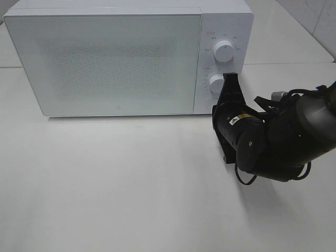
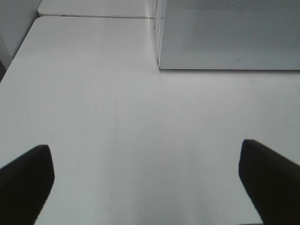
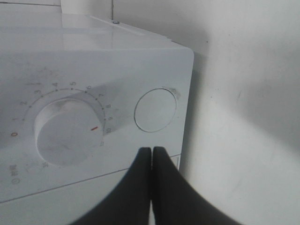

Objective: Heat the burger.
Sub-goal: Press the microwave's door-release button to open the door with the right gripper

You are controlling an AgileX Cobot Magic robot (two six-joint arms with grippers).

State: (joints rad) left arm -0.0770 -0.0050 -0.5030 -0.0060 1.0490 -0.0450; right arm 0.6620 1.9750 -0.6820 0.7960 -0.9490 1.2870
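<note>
The burger is out of view. The white microwave [image 1: 105,58] stands at the back of the table with its door closed. My right gripper [image 1: 229,79] is shut with nothing in it, and its tips point at the control panel beside the lower knob [image 1: 215,83]. In the right wrist view the shut tips [image 3: 152,151] sit just short of a round button [image 3: 155,110], next to the numbered knob [image 3: 68,133]. My left gripper [image 2: 147,187] hangs open over bare table, its fingers [image 2: 26,180] wide apart and empty.
An upper knob [image 1: 224,50] sits above the lower one on the panel. The right arm's dark body [image 1: 273,142] lies over the table in front of the microwave's right end. The white table [image 1: 131,184] spreads out in front.
</note>
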